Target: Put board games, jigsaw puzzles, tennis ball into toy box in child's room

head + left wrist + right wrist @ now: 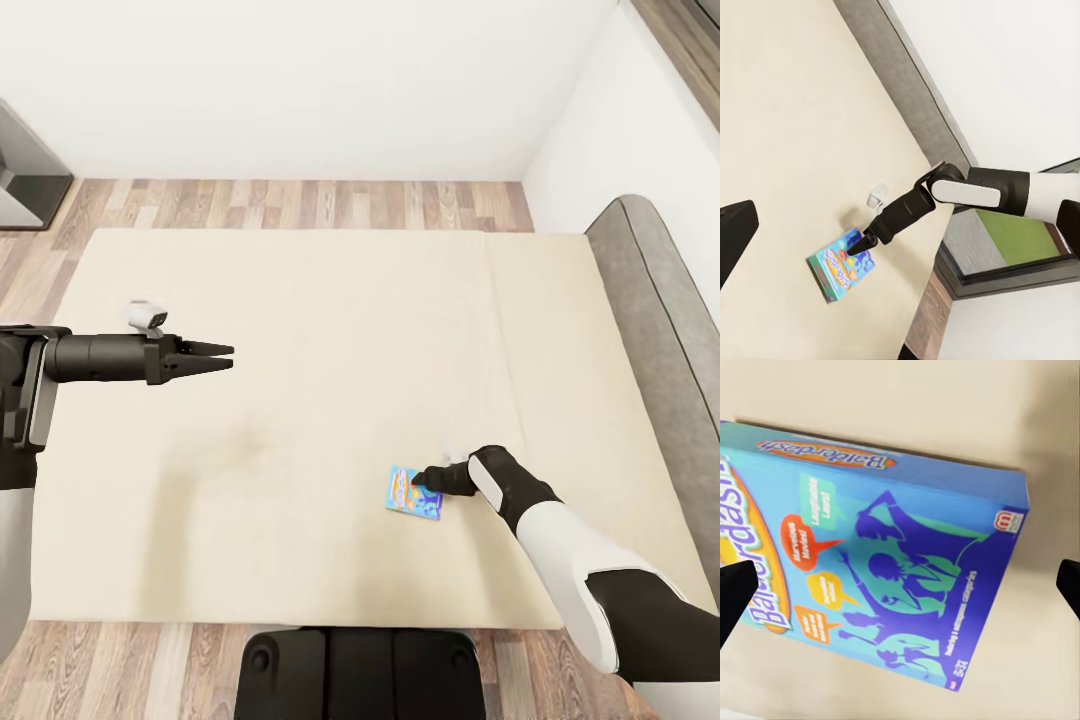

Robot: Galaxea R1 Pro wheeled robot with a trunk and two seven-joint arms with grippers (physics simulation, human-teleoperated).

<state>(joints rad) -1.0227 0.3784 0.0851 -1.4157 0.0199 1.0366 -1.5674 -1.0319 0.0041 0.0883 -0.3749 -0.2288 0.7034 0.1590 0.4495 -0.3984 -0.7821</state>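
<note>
**Right arm poised over the blue board game on the bed**

The blue board game (414, 493) lies flat on the beige mattress of the bed (300, 330), in the near right part of it, well short of the grey headboard (665, 330) at the right. It is a thin printed card box, so it is probably light and fairly stiff, with a glossy lid that may slide against smooth fingers. Lying flush on a soft mattress, it offers little edge from above; the likely hold is across its narrower width, pinching the two long sides, and pressing slightly into the mattress should help the tips get under the rim. Squeezing the broad face would risk denting the card.

The right gripper (430, 478) reaches in from the near right, forearm angled down, its tips at the box's right edge. In the right wrist view the two fingertips (733, 598) stand wide apart on either side of the box (870, 555), not closed on it. Whether they touch it cannot be told.

The left gripper (222, 358) hangs level above the left part of the mattress, well apart from the box, its fingers wide apart and holding nothing.
</note>
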